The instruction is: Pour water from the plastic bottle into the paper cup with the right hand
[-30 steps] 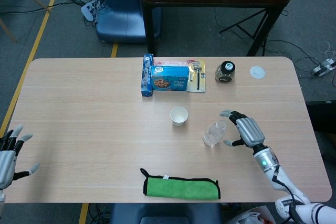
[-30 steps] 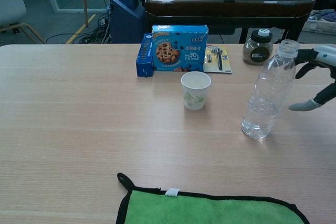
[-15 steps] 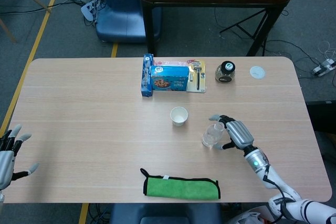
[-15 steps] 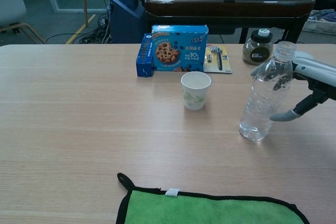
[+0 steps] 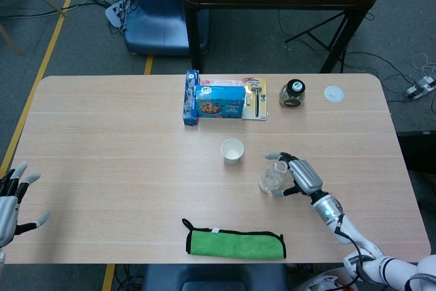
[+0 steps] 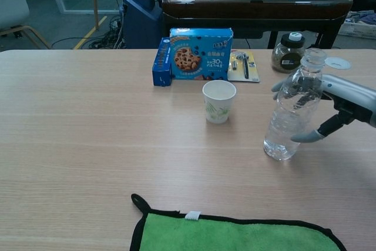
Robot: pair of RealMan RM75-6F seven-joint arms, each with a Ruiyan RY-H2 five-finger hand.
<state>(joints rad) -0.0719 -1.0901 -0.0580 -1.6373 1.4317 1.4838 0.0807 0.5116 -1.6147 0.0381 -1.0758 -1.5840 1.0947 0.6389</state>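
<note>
Pale wooden tabletop (image 5: 102, 127) in a workshop, grey floor with cables and a dark games table beyond. Near the middle, a white paper cup (image 6: 219, 101), upright and seemingly empty. Just right of it but apart, a clear plastic bottle (image 6: 290, 112), uncapped, standing upright, a little water at the bottom. Along the far edge, a blue biscuit box (image 6: 200, 53), a carded tool pack (image 6: 243, 66), a dark-lidded jar (image 6: 288, 53) and a small white lid (image 5: 334, 93). At the near edge, a green cloth (image 5: 236, 244) with black trim.

Compared with a second ago: right hand (image 5: 300, 174) moved in from beside the bottle to wrap around it, fingers behind the upper body and thumb low in front; bottle shifted a little leftward, toward the cup. Probably a grasp just closing, with lifting and tilting yet to come.

Hard to judge: whether the grip is firm or only touching, since the clear plastic blurs the contact. Right arm cut off at the frame edge in the chest view. Left hand (image 5: 13, 199) spread wide and empty at the tabletop's left edge, partly out of frame.
</note>
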